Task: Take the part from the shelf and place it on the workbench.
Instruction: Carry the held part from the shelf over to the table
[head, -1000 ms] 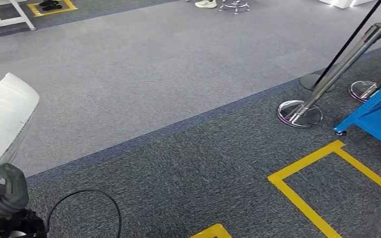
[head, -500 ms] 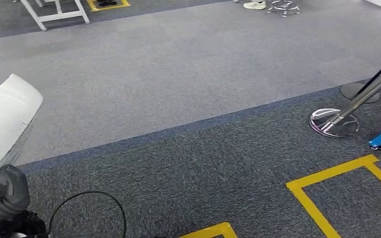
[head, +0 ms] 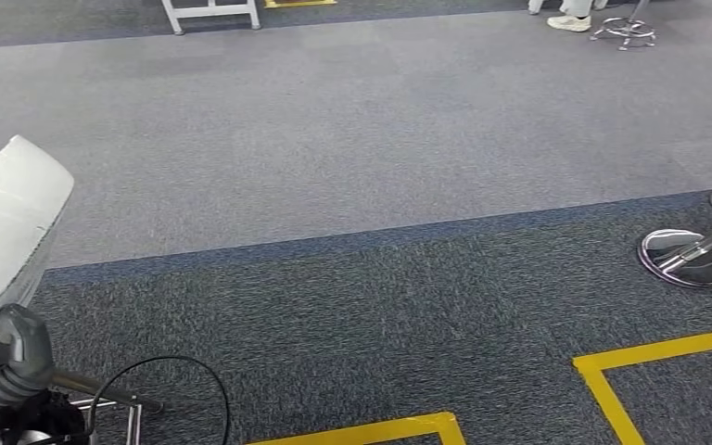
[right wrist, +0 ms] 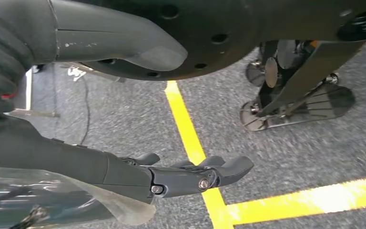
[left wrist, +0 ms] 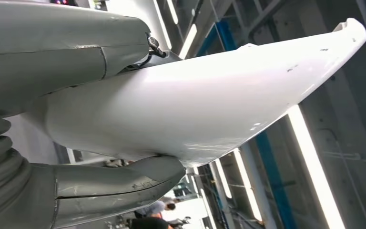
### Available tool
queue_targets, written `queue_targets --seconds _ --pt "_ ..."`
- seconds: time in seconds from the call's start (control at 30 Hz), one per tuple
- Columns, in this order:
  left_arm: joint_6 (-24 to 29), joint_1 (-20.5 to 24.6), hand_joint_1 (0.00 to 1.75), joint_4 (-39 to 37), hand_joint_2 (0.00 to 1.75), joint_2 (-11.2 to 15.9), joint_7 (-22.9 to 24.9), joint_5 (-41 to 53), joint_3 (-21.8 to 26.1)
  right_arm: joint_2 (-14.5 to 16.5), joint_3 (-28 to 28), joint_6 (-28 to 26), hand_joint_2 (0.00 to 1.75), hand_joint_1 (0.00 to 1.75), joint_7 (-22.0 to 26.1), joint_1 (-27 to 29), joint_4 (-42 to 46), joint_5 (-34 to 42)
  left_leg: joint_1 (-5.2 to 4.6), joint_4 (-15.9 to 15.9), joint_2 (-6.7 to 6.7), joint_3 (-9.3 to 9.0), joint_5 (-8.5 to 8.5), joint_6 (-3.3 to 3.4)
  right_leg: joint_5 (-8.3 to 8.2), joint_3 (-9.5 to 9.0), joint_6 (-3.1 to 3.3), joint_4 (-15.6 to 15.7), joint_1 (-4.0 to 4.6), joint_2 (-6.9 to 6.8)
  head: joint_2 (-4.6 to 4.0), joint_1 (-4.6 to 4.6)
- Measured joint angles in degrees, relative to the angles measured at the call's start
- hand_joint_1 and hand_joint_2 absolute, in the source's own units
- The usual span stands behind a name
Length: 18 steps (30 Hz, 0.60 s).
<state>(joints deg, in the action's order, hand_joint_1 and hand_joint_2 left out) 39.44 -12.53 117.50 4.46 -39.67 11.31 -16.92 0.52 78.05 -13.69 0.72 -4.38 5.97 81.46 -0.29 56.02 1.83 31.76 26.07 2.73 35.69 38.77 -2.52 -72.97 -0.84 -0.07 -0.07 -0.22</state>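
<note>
A curved white part [left wrist: 205, 90] is held in the left robot hand [left wrist: 76, 157], thumb beneath and fingers above, low at the left over grey carpet [head: 352, 139]. The right robot hand [right wrist: 138, 119] holds nothing, fingers loosely apart above yellow floor tape [right wrist: 190, 138].

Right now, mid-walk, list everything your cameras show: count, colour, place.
white part: one, glossy white, gripped in the left hand.
yellow floor tape: several lines, yellow, on the dark carpet ahead and lower right.
stanchion base: one, chrome, far right on the dark carpet.
white frame legs: one set, white, top of head view.
shoe: one, pale, a person's, top right.
black cable: one loop, black, lower left.
left hand: grey, thumb and fingers clamp the part.
right hand: dark fingers apart, holding nothing, above the tape.
</note>
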Motion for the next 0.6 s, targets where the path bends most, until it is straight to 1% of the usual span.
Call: queue_targets --seconds 0.03,0.07,0.1,0.13,0.17,0.2,0.23,0.27,0.3,0.33,0.37,0.4,0.43,0.47,0.5,0.53,0.57,0.6 --pt "0.0 0.0 1.75 0.0 1.75 0.0 0.0 0.0 0.0 0.0 0.0 0.0 1.75 0.00 0.0 0.1 0.0 0.0 -0.12 0.1 0.78 0.45 -0.36 -0.05 -0.75 -1.07 0.24 0.9 0.08 0.12 0.00 0.00" --pt "0.0 0.0 1.75 0.0 1.75 0.0 0.0 0.0 0.0 0.0 0.0 0.0 1.75 0.00 0.0 0.1 0.0 0.0 -0.20 0.1 1.55 0.79 -0.65 -0.13 -2.27 -3.21 0.54 3.9 0.17 0.48 0.00 0.00" --pt "0.0 0.0 1.75 0.0 1.75 0.0 0.0 0.0 0.0 0.0 0.0 0.0 1.75 0.00 0.0 0.1 0.0 0.0 -0.21 0.3 2.26 1.02 -0.88 -0.25 -3.75 -5.99 0.90 8.2 0.25 1.50 0.00 0.00" --pt "0.0 0.0 1.75 0.0 1.75 0.0 0.0 0.0 0.0 0.0 0.0 0.0 1.75 0.00 0.0 0.0 0.0 0.0 -0.27 0.5 2.91 1.32 -1.07 -0.42 -4.76 -8.65 1.18 12.3 0.25 2.89 0.00 -0.02" --pt "0.0 0.0 1.75 0.0 1.75 0.0 0.0 0.0 0.0 -0.1 0.0 0.0 1.75 0.00 0.0 0.0 0.0 0.0 -0.28 0.7 3.51 1.57 -1.28 -0.66 -5.28 -10.53 1.33 15.3 0.26 4.01 0.00 0.00" --pt "0.0 0.0 1.75 0.0 1.75 0.0 0.0 0.0 0.0 -0.1 0.0 0.0 1.75 0.00 0.0 0.0 0.0 0.0 -0.26 0.8 4.11 1.82 -1.53 -0.96 -5.30 -11.52 1.41 16.9 0.27 4.71 0.00 0.00" --pt "0.0 0.1 1.75 0.0 1.75 0.0 0.0 0.0 0.0 -0.1 0.0 0.0 1.75 0.00 0.0 0.0 0.0 0.0 -0.27 0.9 4.74 2.09 -1.81 -1.29 -5.25 -11.79 1.40 17.2 0.31 4.58 0.00 0.00" --pt "0.0 0.0 1.75 0.0 1.75 0.0 0.0 0.0 0.0 -0.1 0.0 0.0 1.75 0.00 0.0 0.0 0.0 0.0 -0.23 0.9 5.36 2.28 -2.05 -1.61 -5.40 -11.74 1.54 17.4 0.28 3.84 0.00 0.02" --pt "0.0 -0.1 1.75 0.0 1.75 0.0 0.0 0.0 0.0 -0.1 0.0 0.0 1.75 0.00 0.0 -0.1 0.0 0.0 -0.23 1.3 5.16 2.57 -1.91 -1.84 -5.55 -11.74 1.80 17.6 0.20 3.04 0.00 0.00" --pt "0.0 -0.1 1.75 0.0 1.75 0.0 0.0 0.0 0.0 -0.1 0.0 0.0 1.75 0.00 0.0 -0.1 0.0 0.0 -0.25 2.4 4.21 3.15 -1.10 -2.07 -5.75 -11.73 2.10 17.8 0.13 2.22 0.00 -0.13" --pt "0.0 -0.1 1.75 0.0 1.75 0.1 0.0 0.0 0.0 -0.1 0.0 0.0 1.75 0.00 0.0 0.0 0.0 0.0 -0.21 4.7 2.75 4.16 0.45 -2.34 -5.94 -11.68 2.39 17.9 0.07 1.33 0.00 -0.24" --pt "0.0 0.0 1.75 0.0 1.75 0.1 0.0 0.0 0.0 -0.1 0.0 -0.1 1.75 0.00 0.0 0.1 0.0 0.0 -0.10 8.1 1.01 5.59 2.56 -2.65 -6.00 -11.57 2.55 18.0 0.16 0.42 0.00 -0.35" --pt "0.1 0.0 1.75 0.0 1.75 0.1 0.0 0.0 -0.1 -0.1 0.0 -0.1 1.75 0.00 0.0 0.2 0.0 0.0 0.08 12.2 -0.12 7.20 4.68 -3.00 -6.02 -11.32 2.64 18.0 0.25 -0.47 0.00 -0.46" --pt "0.0 0.0 1.75 0.0 1.75 0.1 0.0 0.0 -0.1 -0.1 0.0 -0.1 1.75 0.00 0.0 0.4 0.0 0.0 0.30 15.6 -0.69 8.51 6.17 -3.30 -6.00 -11.08 2.67 18.0 0.32 -1.41 0.00 -0.45" --pt "0.0 0.0 1.75 0.0 1.75 0.1 0.0 0.0 -0.1 -0.1 0.0 -0.1 1.75 0.00 0.0 0.5 0.0 0.0 0.51 17.6 -0.95 9.08 6.65 -3.55 -5.97 -10.87 2.65 17.9 0.34 -2.34 0.00 -0.45" --pt "0.0 -0.1 1.75 0.0 1.75 0.1 0.0 0.0 -0.1 -0.1 0.0 -0.1 1.75 0.00 0.0 0.5 0.0 0.0 0.70 17.3 -1.17 8.51 6.01 -3.73 -5.91 -10.72 2.60 17.9 0.34 -3.25 0.00 -0.46" --pt "0.0 -0.1 1.75 0.0 1.75 0.1 0.0 0.0 -0.1 -0.1 0.0 -0.1 1.75 0.00 0.0 0.4 0.0 0.0 0.87 14.7 -1.58 6.83 4.57 -3.86 -5.82 -10.75 2.51 17.9 0.34 -4.09 0.00 -0.46" --pt "0.0 -0.1 1.75 0.0 1.75 0.1 0.0 0.0 -0.1 -0.1 0.0 0.0 1.75 0.00 0.0 0.4 0.0 0.0 0.98 10.6 -2.62 4.31 2.89 -3.91 -5.70 -11.09 2.37 17.9 0.36 -4.84 0.00 -0.47"
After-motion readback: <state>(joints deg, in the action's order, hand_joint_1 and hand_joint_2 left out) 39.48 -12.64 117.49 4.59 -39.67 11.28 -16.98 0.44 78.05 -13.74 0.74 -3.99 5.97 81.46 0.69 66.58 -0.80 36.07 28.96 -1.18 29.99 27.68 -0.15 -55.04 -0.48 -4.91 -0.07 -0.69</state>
